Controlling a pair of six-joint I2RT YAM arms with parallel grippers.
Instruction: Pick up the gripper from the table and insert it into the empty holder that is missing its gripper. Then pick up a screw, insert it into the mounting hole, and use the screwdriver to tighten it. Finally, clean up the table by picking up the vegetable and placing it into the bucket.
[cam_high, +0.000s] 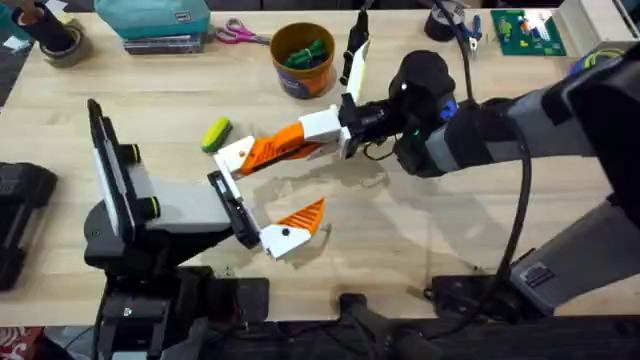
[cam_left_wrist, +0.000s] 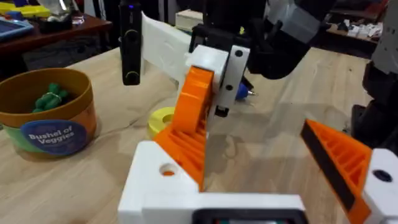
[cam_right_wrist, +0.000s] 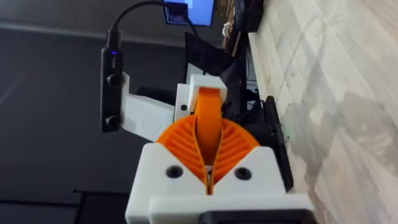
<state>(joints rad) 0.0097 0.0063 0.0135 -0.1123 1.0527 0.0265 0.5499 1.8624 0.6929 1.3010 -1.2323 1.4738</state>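
Two arms are meeting over the middle of the tabletop in the overhead view. The right claw is pinching shut on the loose orange finger. It is presenting that finger to the bare white holder on the left claw, which is standing wide open and gripping nothing. The finger's long axis is running slantwise, one end at the holder and the other in the right claw, so the right arm is doing the carrying. The yellow-green vegetable is lying just beside the holder, and the bucket is sitting well beyond. From the left wrist, the orange finger is leaning down from the right claw, with its lower end touching the holder. Whether it is seating fully, I cannot tell. The left claw's fitted finger is standing well apart. From the right wrist, the orange finger is pointing straight away between the closed pads toward the holder. The coming push is probably turning on keeping that axis in line with the holder.
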